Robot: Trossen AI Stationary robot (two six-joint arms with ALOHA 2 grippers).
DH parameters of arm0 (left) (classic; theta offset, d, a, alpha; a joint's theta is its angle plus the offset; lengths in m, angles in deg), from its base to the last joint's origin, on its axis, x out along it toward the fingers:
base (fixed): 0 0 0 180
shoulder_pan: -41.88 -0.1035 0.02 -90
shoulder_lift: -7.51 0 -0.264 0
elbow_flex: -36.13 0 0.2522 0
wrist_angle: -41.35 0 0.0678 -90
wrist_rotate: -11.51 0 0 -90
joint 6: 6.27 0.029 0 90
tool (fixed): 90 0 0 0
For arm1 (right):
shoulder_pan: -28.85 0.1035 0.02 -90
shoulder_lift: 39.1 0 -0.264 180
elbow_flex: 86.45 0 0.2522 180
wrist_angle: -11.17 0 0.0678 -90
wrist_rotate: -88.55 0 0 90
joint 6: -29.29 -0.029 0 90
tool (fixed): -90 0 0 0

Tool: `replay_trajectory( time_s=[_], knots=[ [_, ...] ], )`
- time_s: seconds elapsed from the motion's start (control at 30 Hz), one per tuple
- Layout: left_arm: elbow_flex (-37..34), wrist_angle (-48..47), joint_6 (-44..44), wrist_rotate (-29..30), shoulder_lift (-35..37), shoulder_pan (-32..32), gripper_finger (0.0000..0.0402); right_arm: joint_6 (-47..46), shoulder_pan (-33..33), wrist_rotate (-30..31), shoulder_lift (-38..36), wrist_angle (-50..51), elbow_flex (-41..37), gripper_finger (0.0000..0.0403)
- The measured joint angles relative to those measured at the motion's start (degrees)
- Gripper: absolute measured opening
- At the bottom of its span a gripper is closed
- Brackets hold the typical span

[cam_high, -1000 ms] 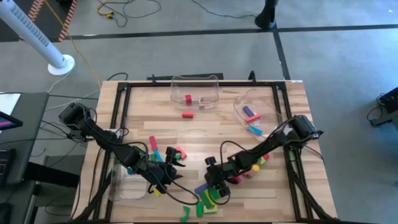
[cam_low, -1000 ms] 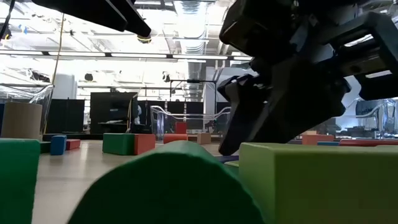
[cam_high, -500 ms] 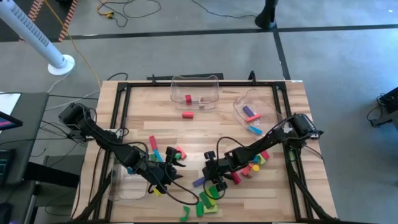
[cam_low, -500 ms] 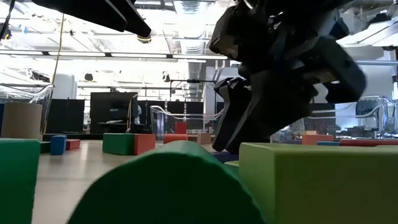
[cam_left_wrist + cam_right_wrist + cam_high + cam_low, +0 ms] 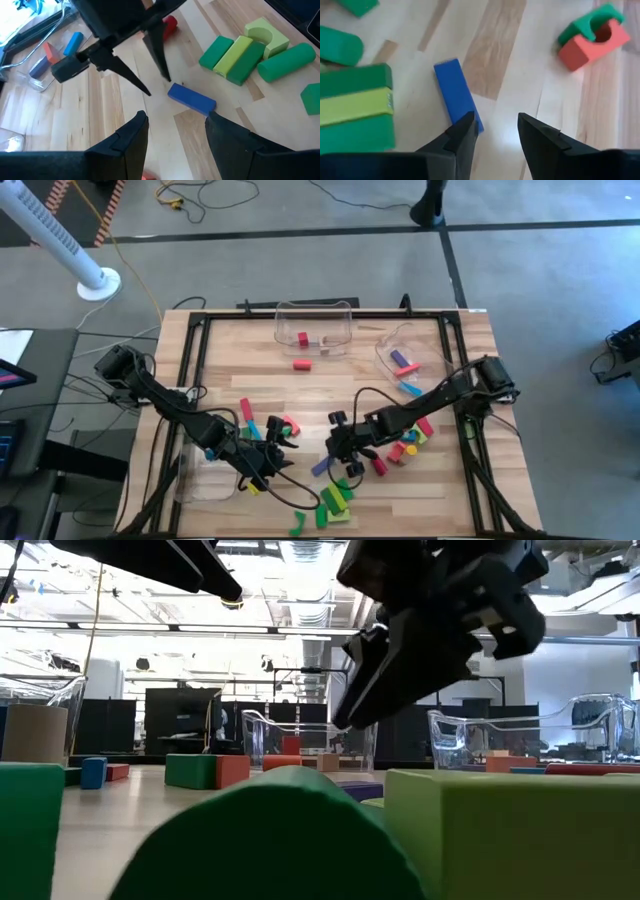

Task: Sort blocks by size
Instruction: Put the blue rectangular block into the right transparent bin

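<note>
A blue bar block [image 5: 457, 94] lies flat on the wooden table, also seen in the high view [image 5: 320, 469] and the left wrist view [image 5: 191, 98]. My right gripper [image 5: 495, 132] hangs open just above and beside it, touching nothing; it also shows in the left wrist view [image 5: 157, 85]. My left gripper [image 5: 177, 127] waits open and empty a little to the table's left [image 5: 278, 460]. Green and lime blocks [image 5: 335, 498] lie clustered near the front edge. More blocks [image 5: 410, 442] lie to the right.
A red and green arch pair [image 5: 592, 32] sits left of the blue bar. Clear bins stand at the far middle [image 5: 315, 328], the far right [image 5: 405, 355] and the near left [image 5: 205, 477]. A red block [image 5: 300, 364] lies alone toward the far side. A black frame [image 5: 195, 340] rims the table.
My right gripper has risen and drawn back toward the table's far edge, away from the green blocks. The blue bar stays lying on the table below it.
</note>
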Motion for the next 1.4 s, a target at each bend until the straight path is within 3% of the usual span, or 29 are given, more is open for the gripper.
replay_trajectory(
  time_s=[0.3, 1.4],
  knots=[
    [0.0, 0.0, 0.0, 0.0, 0.0, 0.0, 0.0187, 0.7, 1.5, -0.9, 2.0, -2.5, -0.1, 0.0248],
    [0.0, 0.0, -1.2, -0.3, 0.0, 0.0, 0.0187, 0.8, 0.5, -2.5, 5.9, -5.3, -1.7, 0.0249]
  ],
)
